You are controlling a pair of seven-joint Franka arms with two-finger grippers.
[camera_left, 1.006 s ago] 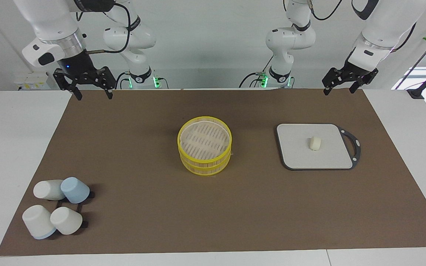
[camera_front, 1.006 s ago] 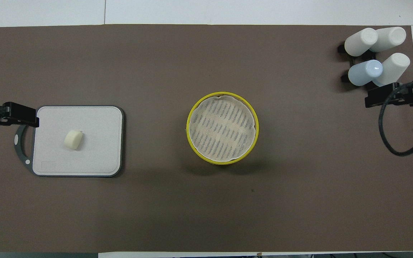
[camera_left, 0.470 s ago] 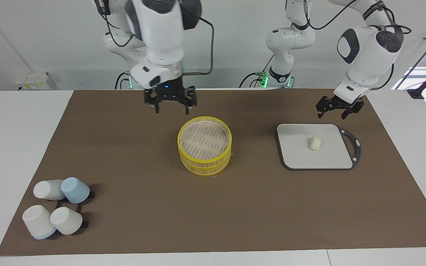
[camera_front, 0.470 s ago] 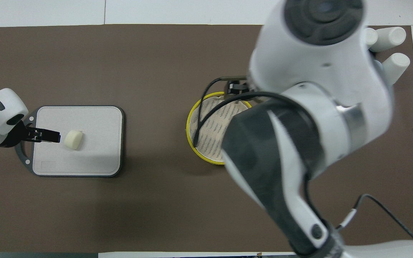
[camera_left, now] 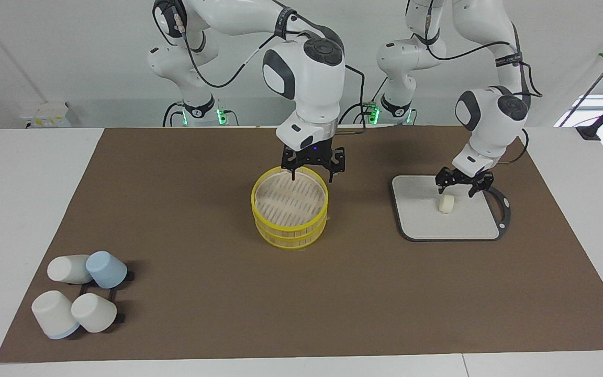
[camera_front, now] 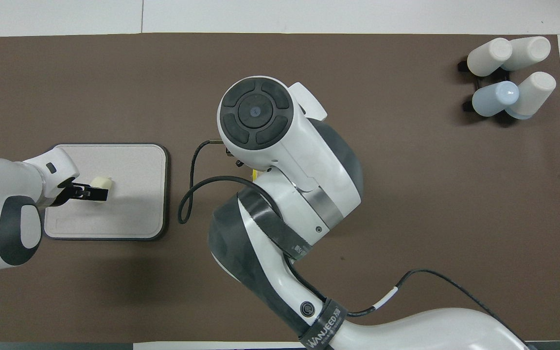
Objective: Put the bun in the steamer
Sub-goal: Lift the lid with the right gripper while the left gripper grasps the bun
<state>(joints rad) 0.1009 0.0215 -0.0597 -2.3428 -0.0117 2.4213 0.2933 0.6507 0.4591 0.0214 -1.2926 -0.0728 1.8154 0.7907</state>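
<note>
The bun, a small cream-white stub, lies on the grey square board toward the left arm's end of the table. My left gripper is open just above the bun, over its side nearer the robots, and is empty. In the overhead view the left gripper partly covers the bun. The steamer, a round bamboo basket with yellow rims and a slatted top, stands mid-table. My right gripper is open and empty over the steamer. In the overhead view the right arm hides nearly the whole steamer.
Several white and blue cups lie on a black rack at the right arm's end of the table, farther from the robots; they also show in the overhead view. A brown mat covers the table.
My right gripper has swung in from the right arm's end of the table and come down over the steamer. My left gripper has come down over the board to just above the bun.
</note>
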